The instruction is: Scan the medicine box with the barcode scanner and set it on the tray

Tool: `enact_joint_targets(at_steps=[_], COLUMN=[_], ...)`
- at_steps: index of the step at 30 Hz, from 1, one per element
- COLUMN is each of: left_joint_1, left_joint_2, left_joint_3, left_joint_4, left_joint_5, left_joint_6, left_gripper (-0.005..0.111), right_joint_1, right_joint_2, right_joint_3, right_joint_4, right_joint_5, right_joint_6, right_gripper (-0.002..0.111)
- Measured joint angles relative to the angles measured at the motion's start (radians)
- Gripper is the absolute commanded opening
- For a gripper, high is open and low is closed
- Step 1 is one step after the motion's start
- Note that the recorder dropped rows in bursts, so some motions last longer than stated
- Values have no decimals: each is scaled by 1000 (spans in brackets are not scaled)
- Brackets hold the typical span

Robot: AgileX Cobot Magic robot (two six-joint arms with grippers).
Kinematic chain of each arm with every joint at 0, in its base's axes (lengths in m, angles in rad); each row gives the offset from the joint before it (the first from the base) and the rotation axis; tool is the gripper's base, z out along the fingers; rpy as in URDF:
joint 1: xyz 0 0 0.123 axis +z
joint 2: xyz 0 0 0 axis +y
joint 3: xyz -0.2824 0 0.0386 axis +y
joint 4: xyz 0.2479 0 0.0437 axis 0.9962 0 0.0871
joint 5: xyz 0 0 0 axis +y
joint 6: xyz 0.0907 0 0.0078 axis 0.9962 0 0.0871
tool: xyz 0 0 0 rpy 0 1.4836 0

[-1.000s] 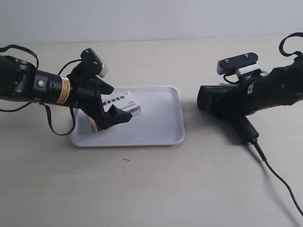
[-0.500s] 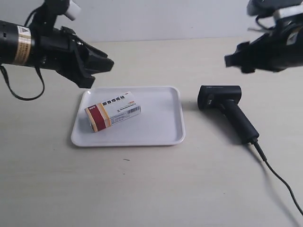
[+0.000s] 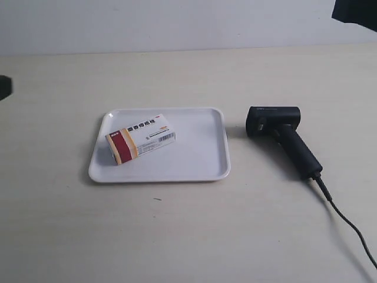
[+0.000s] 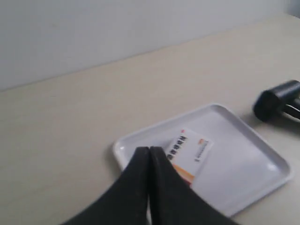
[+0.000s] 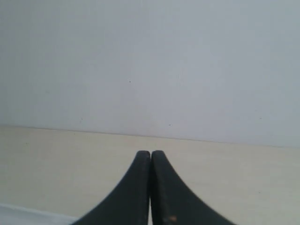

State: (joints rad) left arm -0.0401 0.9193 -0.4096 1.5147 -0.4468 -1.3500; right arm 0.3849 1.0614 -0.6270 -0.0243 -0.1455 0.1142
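Note:
The medicine box (image 3: 141, 138) lies flat in the left half of the white tray (image 3: 200, 159), its dark red and tan band toward the tray's left rim. To the tray's right the black barcode scanner (image 3: 281, 137) lies on the table, head toward the tray. My left gripper (image 4: 149, 150) is shut and empty, high above the tray (image 4: 243, 159), with the box (image 4: 190, 152) just beyond its tips and the scanner's head (image 4: 276, 98) at the edge. My right gripper (image 5: 150, 153) is shut and empty, facing the wall over bare table.
The scanner's black cable (image 3: 347, 221) trails across the table toward the lower right corner. A dark bit of an arm (image 3: 355, 12) shows at the exterior view's top right, another bit (image 3: 5, 87) at the left edge. A pale wall stands behind the table.
Both arms have pulled up and away, almost out of the exterior view. The arm at that view's left released the box on the tray; the other let go of the scanner.

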Motion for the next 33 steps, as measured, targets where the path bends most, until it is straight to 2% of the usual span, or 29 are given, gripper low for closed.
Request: enact_joint_targets(at_steps=[4,9,14,21,23,24,25,27,28,29,33], left_joint_1=[38,41,41,41,41,41,41,41,41,41,41], left_joint_2=[-227,-446,-571,-654,-674,-696,-708,-759,-777,-801,-879], left_joint_3=[139,247,279,279,279,289,299,354,381,400,407], left_joint_4=[-68,-20,10,8,-85,-241,-328,-807,-962,-1068,-1286], left_joint_5=[116,136,136,136,136,137,137,133,133,147,306], left_joint_6=[0,3,7,23,81,208,306,744,869,987,1163], left_gripper=[1,1,1,1,1,1,1,1,1,1,1], right_joint_1=[0,0,0,0,0,0,0,0,0,0,0], right_joint_2=[0,0,0,0,0,0,0,0,0,0,0], right_joint_3=[2,2,2,2,2,2,2,2,2,2,2], right_joint_4=[4,4,7,7,7,7,7,7,7,7,7], right_joint_5=[2,2,2,2,2,2,2,2,2,2,2], right_joint_6=[5,6,9,9,9,9,9,9,9,9,9], right_gripper=[0,0,0,0,0,0,0,0,0,0,0])
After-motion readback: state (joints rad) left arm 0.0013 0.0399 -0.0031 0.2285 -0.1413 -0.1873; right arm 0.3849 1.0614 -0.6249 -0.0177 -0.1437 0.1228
